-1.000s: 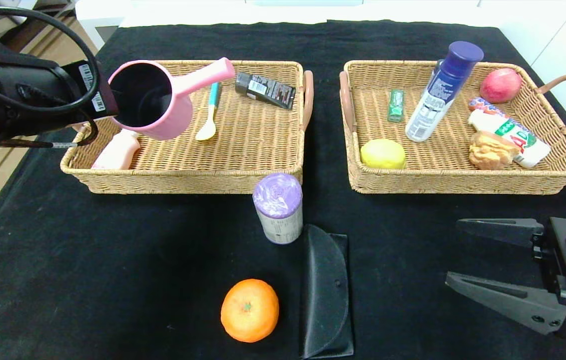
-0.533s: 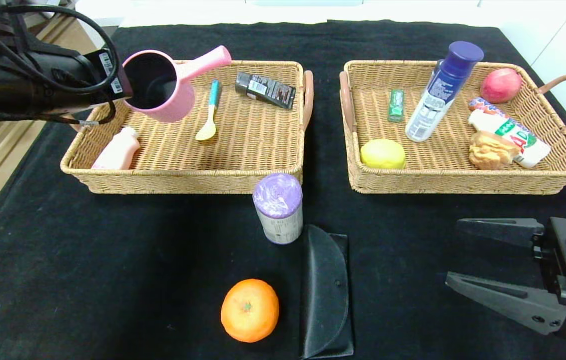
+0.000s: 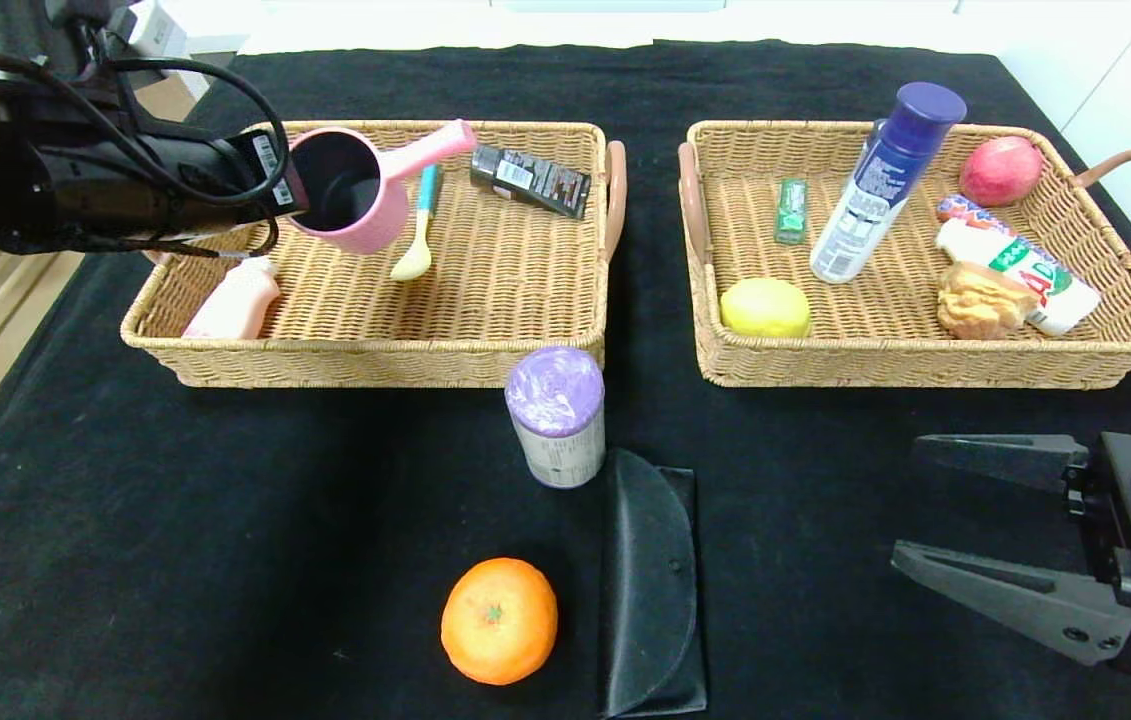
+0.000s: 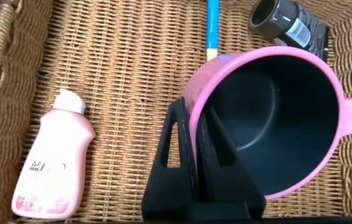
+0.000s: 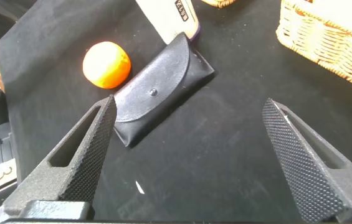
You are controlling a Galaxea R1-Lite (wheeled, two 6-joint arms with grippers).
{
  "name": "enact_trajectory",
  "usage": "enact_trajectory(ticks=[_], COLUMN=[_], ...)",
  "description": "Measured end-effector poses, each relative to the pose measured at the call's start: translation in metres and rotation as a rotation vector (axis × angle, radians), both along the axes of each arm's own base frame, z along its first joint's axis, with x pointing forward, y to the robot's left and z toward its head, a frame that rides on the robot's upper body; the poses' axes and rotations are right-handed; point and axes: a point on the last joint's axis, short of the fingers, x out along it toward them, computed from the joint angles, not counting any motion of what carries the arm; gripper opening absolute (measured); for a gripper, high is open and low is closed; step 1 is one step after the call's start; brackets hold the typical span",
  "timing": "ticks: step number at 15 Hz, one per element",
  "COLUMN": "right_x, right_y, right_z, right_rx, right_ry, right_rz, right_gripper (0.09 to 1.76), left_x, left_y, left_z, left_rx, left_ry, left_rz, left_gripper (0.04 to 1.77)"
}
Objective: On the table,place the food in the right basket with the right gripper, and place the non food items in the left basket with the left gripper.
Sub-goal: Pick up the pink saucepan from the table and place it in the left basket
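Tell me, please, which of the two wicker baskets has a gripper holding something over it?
The left basket: the left gripper grips the pink saucepan by its rim above it. The right basket has no gripper over it; the right gripper sits open nearer the robot.

Pink saucepan (image 3: 350,195) tilted over left basket (image 3: 485,330)

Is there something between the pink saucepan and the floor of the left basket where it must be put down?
Yes, part of the spoon. The left gripper holds the pink saucepan by its rim over the spoon in the left basket. The pink bottle lies beside it.
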Motion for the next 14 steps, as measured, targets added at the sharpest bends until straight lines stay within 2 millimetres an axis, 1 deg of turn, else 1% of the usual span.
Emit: enact_trajectory(ticks=[3, 4, 7, 8, 11, 14], right_x=[-0.0008, -0.0012, -0.0020, -0.0023, -0.0027, -0.0030], right_y=[-0.0004, -0.0006, -0.0019, -0.0021, -0.0022, -0.0023], right_z=[0.0004, 0.0008, 0.0019, 0.0022, 0.0027, 0.0030], right_rx=[0.001, 0.002, 0.004, 0.005, 0.005, 0.006], right_ry=[-0.002, -0.004, -0.010, -0.011, -0.014, -0.016], right_rz=[0.001, -0.001, -0.005, -0.005, -0.006, -0.006], right_gripper=[1.71, 1.71, 1.71, 1.71, 1.71, 1.71], left_x=[0.0054, 0.0066, 0.0075, 0.0074, 0.0069, 0.0044], left_y=[-0.0007, -0.0008, -0.0007, -0.0007, -0.0010, -0.0006], left_z=[-0.0052, -0.0063, -0.0071, -0.0073, -0.0081, -0.0083], left_rx=[-0.023, -0.024, -0.025, -0.025, -0.024, -0.022], left_ry=[0.016, 0.019, 0.022, 0.023, 0.027, 0.035], left_rz=[0.007, 0.009, 0.011, 0.012, 0.012, 0.013], left_gripper=[0.15, 0.27, 0.73, 0.85, 1.12, 1.32])
